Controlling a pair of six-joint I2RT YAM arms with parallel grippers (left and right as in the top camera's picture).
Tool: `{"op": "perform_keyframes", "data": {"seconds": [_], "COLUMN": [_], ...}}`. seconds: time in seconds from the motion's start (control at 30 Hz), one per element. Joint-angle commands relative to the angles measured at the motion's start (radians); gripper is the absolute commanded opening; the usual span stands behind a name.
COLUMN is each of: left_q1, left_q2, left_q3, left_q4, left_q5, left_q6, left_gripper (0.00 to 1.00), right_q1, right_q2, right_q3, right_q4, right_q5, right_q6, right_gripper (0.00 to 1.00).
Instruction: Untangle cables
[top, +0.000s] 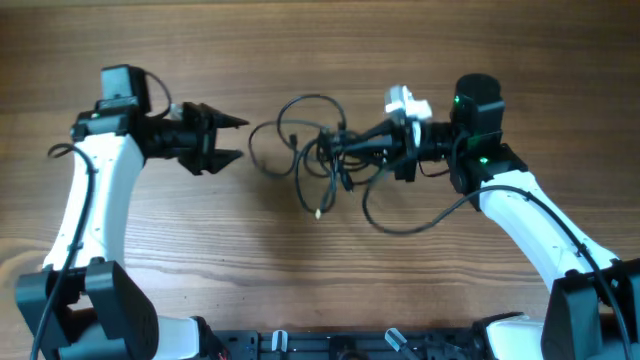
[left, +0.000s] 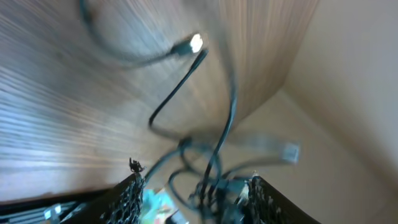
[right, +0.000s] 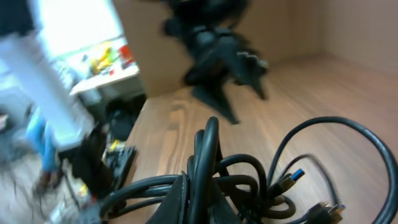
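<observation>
Between the right jaws, clenched at the tip of the right arm (top: 530, 215), we note the dense core of the cables (top: 318, 150) pinched; the right wrist view shows several strands bunched there. Left jaws: released and empty, tips spread, near the outermost curl of the tangle but apart from it. The cables hang above mid-worktop between the two arms, loose curls fanning left, one pale plug end (top: 318, 212) hanging toward the arms' bases. Risks, as we judge them: (1) with only one grip, a pull by the right arm would drag the whole bunch rather than open it; (2) if the left jaws close on two strands at once, a pull would tighten the knot; (3) the plug end could catch in a curl and lock it; (4) a long black loop (top: 400, 227) sags beside the right arm, and we cannot tell whether it is a cable or the arm's own wire, so it may snag. Both wrist views are blurred, so fine placement is uncertain. Worktop (top: 200, 260): brown wood grain. Room: plain beige wall (left: 348, 93) at the worktop's edge; blurred bright clutter beyond it in the right wrist view.
</observation>
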Motion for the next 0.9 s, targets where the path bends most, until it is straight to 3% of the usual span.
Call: {"op": "perform_keyframes", "data": {"seconds": [0.0, 0.1, 0.23, 0.43, 0.87], "left_q1": [-0.087, -0.132, -0.167, -0.191, -0.305], "left_q2": [0.011, 0.011, 0.011, 0.011, 0.011], "left_q3": [0.003, 0.003, 0.003, 0.003, 0.003], "left_q4": [0.011, 0.065, 0.148, 0.21, 0.222], "left_q5": [0.059, 0.084, 0.087, 0.087, 0.192], "left_q6": [0.019, 0.018, -0.01, -0.088, -0.083], "left_gripper": [0.6, 0.67, 0.65, 0.63, 0.66], "right_q1": [-0.011, -0.011, -0.011, -0.002, -0.002], "right_q2": [-0.021, -0.021, -0.021, -0.021, -0.015], "right_q3": [0.008, 0.008, 0.008, 0.008, 0.008], "right_q4": [0.025, 0.03, 0.035, 0.035, 0.028], "right_q5": [0.13, 0.01, -0.313, -0.312, -0.312], "right_q6": [0.19, 0.016, -0.357, -0.556, -0.622], "right_gripper": [0.04, 0.04, 0.05, 0.04, 0.04]}}
